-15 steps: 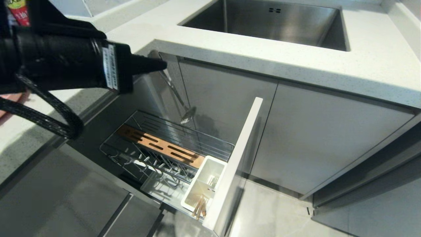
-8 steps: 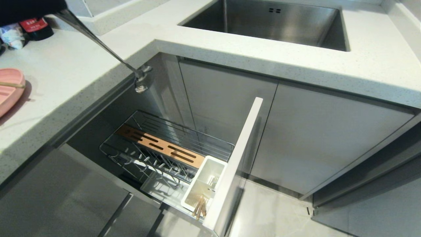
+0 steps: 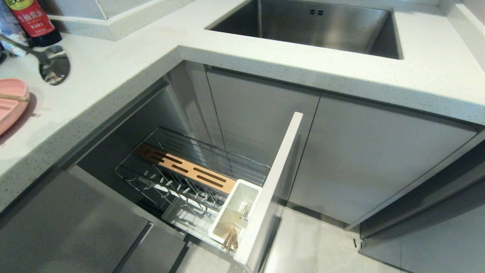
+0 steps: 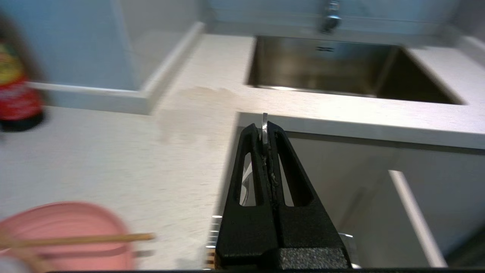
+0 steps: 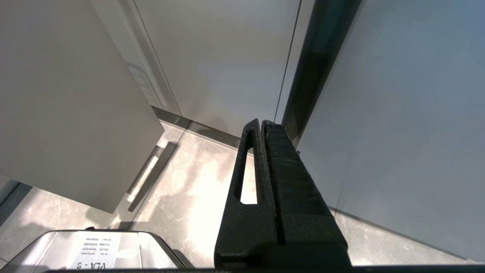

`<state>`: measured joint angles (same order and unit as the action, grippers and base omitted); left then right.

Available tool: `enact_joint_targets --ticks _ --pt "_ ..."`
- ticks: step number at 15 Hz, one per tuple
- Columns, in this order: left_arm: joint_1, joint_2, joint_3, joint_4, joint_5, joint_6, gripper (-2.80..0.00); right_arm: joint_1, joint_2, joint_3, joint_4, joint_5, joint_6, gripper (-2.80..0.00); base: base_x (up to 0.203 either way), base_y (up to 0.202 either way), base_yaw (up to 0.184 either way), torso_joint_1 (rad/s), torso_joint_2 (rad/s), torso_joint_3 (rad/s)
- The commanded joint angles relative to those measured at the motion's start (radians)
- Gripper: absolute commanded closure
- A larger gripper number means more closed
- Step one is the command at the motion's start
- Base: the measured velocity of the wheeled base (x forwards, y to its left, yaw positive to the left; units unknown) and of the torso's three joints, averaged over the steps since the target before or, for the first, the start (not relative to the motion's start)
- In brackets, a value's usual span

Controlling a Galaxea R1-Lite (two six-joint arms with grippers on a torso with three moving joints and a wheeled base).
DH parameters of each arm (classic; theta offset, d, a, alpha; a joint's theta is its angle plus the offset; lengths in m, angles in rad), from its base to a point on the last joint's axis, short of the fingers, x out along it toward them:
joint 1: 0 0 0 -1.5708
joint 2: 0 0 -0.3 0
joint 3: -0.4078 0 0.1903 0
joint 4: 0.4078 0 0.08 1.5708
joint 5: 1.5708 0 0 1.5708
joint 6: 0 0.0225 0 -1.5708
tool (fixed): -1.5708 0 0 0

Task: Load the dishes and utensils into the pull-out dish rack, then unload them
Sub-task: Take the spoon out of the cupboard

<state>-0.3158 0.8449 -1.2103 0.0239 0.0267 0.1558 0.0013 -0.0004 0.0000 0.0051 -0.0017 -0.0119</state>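
My left gripper [image 4: 264,127] is shut on the handle of a slim silver utensil [image 3: 55,68] with a rounded, spoon-like head. The gripper is off the left edge of the head view; only the utensil reaches in, above the counter near the pink plate [image 3: 11,104]. Two wooden chopsticks lie crossed on that plate. The pull-out dish rack [image 3: 212,151] stands drawn out below the counter, with a wooden strip [image 3: 185,168] and a white caddy [image 3: 237,206] holding chopsticks [image 3: 230,238]. My right gripper [image 5: 262,123] is shut on nothing, parked low over the floor.
The steel sink [image 3: 314,22] is set in the counter behind the rack. A red-labelled bottle [image 3: 32,22] stands at the far left by the utensil. The rack's narrow front panel [image 3: 273,185] juts out into the floor space.
My left arm has swung up and left out of the head view, carrying the silver utensil from above the rack to over the counter beside the pink plate. The right arm has not moved.
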Motion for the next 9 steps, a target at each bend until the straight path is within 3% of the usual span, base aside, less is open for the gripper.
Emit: enact_joint_targets --ticks 1,5,9 --pt "0.091 -0.055 0.005 0.001 -0.012 0.014 0.0 0.0 -0.001 0.0 0.0 0.0 0.0 0.0 0.0 0.0 0.0 0.0 0.0 0.0" --pt "0.305 -0.134 0.081 -0.022 -0.063 0.086 0.0 0.0 0.0 0.0 0.0 0.0 0.0 0.0 0.0 0.0 0.0 0.0 0.0 0.0" --pt "0.398 -0.157 0.291 -0.258 -0.077 0.196 0.0 0.0 -0.001 0.0 0.0 0.0 0.0 0.0 0.0 0.0 0.0 0.0 0.0 0.0"
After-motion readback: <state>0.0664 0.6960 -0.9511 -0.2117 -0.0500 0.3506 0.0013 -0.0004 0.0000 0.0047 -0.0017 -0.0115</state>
